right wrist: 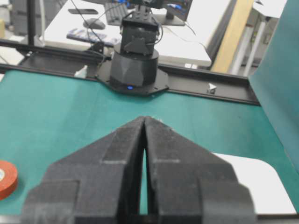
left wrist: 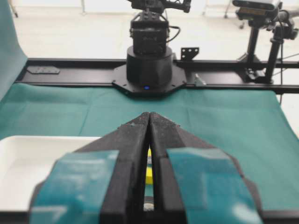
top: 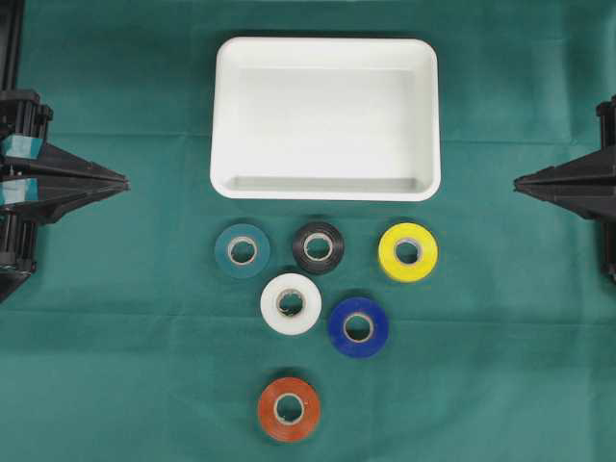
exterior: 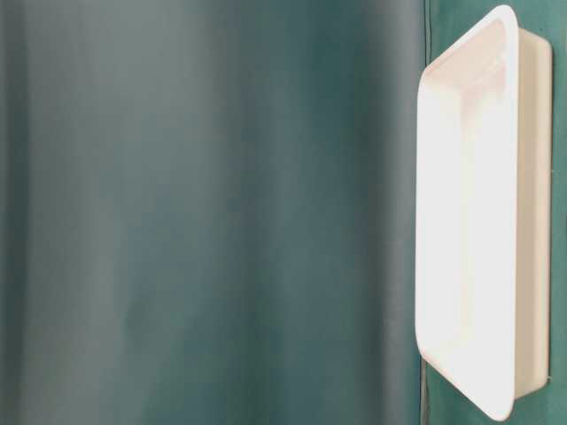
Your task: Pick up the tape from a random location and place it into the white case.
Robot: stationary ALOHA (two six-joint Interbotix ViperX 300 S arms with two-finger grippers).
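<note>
Though loose, six tape rolls (top: pixel 290 304), one white case (top: pixel 325 49)

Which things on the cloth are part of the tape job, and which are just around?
Job: white case; six tape rolls: teal, black, yellow, white, blue, orange.
Just around: green cloth, opposite arm base.

L gripper (top: pixel 123 182) & R gripper (top: pixel 520 180) both closed, empty, pointing inward, well apart.
</note>
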